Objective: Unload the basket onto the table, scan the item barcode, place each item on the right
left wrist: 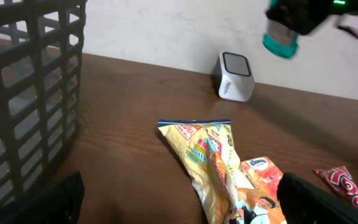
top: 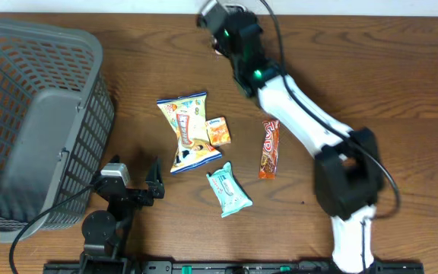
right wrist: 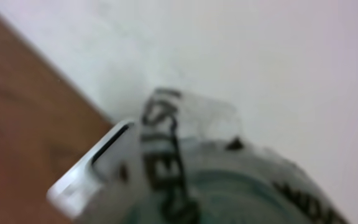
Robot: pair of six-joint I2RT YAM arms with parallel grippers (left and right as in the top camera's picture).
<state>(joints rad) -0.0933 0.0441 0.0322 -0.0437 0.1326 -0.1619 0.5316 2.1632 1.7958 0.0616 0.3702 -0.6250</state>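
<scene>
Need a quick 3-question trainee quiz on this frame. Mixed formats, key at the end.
1. True or false: the left gripper has its jaws open and holds nothing.
2. The right gripper holds: A a teal item; B a spoon; C nothing.
3. Fill in: the held item hangs near the white ___.
Key: 1 true; 2 A; 3 scanner.
</scene>
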